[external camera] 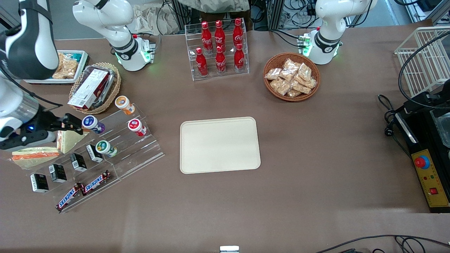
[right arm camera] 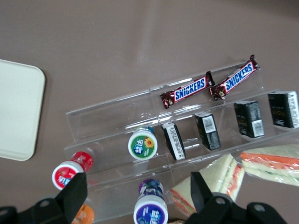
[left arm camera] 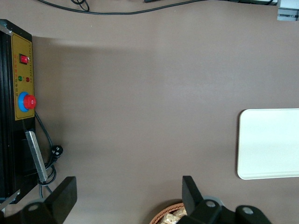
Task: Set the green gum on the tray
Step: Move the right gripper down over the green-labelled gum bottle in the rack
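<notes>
**Gripper spread wide above the stepped rack, green gum untouched**

Right arm's black two-finger gripper [external camera: 68,123] at left edge of the front frame, over the sandwich end of the clear acrylic stepped rack [external camera: 140,160]. In the wrist view the gripper [right arm camera: 135,196] has its fingers [right arm camera: 74,193] set wide apart, holding nothing, touching nothing.

Small green gum bottle with white round lid and green-yellow label [external camera: 105,148] lies on a middle step of the rack, left-centre of the front frame; wrist view shows it [right arm camera: 143,144] clear of the fingers, just beside a row of small black boxes [right arm camera: 206,130].

Neighbours on the rack: red-bodied bottle [external camera: 136,127], purple-bodied bottle [external camera: 92,124], orange-bodied bottle [external camera: 124,104] on the higher steps; two Snickers bars [external camera: 83,190] on the lowest step; wrapped triangular sandwich [right arm camera: 212,182] near the gripper.

Large flat cream-beige rectangular tray [external camera: 219,144] sits at frame centre on the brown table [external camera: 316,158], nothing on it, apart from the rack.
</notes>
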Motion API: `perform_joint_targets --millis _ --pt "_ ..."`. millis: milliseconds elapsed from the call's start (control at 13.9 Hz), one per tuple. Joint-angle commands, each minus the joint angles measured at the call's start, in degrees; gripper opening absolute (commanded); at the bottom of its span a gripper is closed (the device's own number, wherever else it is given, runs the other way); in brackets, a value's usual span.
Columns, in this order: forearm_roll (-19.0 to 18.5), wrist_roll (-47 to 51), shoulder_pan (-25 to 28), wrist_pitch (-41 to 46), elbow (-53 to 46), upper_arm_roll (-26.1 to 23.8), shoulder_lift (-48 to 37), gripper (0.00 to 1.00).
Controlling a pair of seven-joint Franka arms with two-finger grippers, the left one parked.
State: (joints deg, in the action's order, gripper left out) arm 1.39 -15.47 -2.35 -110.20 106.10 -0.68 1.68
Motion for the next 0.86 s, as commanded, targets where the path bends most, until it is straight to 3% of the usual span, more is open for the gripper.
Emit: perform_joint_targets --millis 0,793 --pt "-0.2 -0.8 -0.5 -6.7 6.9 -0.4 0.2 0.98" --pt "-0.2 -0.1 -0.4 -22.4 15.4 -0.4 6.5 0.98"
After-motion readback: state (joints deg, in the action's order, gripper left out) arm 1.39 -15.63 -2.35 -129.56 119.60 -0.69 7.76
